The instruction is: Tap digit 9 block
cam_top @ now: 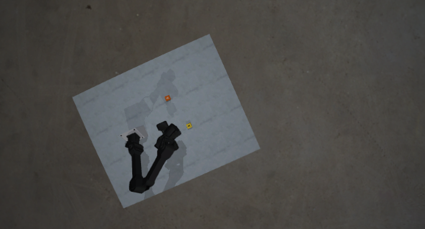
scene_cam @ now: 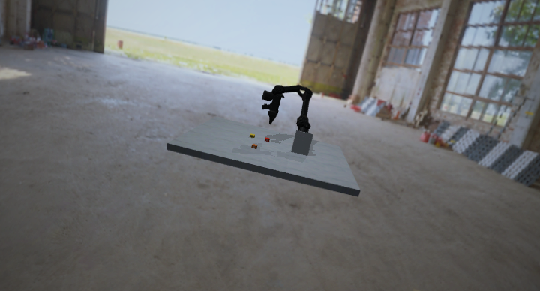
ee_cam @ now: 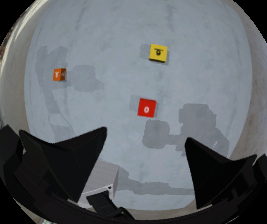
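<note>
A yellow block (cam_top: 189, 125) (scene_cam: 252, 136) (ee_cam: 158, 53) lies on the table with a dark digit that I cannot read surely. A red block (scene_cam: 267, 139) (ee_cam: 146, 107) shows a white digit that looks like 0; the arm hides it in the top view. An orange block (cam_top: 167, 98) (scene_cam: 254, 146) (ee_cam: 59, 74) lies apart from the other two, its pale digit too small to read. My gripper (scene_cam: 271, 122) (ee_cam: 148, 137) is open and empty, pointing down high above the table. In the wrist view the red block is just beyond the fingertips, the yellow block farther out.
The pale table (cam_top: 202, 58) (scene_cam: 204, 133) has its edges visible in the top and exterior views. The arm's base (scene_cam: 301, 142) stands on it. Shadows of the arm fall across the table top. Concrete floor surrounds the table.
</note>
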Robot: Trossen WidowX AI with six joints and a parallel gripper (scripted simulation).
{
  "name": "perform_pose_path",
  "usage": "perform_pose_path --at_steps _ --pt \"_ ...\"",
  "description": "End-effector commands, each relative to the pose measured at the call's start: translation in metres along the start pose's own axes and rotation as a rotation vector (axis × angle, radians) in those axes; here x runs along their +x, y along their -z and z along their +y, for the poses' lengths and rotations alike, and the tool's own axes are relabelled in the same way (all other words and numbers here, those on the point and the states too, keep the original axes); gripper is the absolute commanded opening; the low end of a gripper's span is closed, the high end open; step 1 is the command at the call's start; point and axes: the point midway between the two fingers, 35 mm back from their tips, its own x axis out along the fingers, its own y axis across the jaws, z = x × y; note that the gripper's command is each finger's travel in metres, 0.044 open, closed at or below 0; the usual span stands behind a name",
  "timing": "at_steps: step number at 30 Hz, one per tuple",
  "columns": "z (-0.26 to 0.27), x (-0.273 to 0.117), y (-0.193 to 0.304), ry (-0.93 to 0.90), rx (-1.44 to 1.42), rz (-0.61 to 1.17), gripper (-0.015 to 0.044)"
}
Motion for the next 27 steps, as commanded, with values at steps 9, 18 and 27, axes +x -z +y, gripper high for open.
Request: perform_pose_path --at_steps 9,18,27 --pt "-0.007 0.007 0.007 0.034 0.007 0.039 0.0400" --pt "-0.007 0.007 0.007 0.034 0.007 0.039 0.0400" --pt "0.042 0.001 -0.025 0.019 0.006 0.035 0.0400"
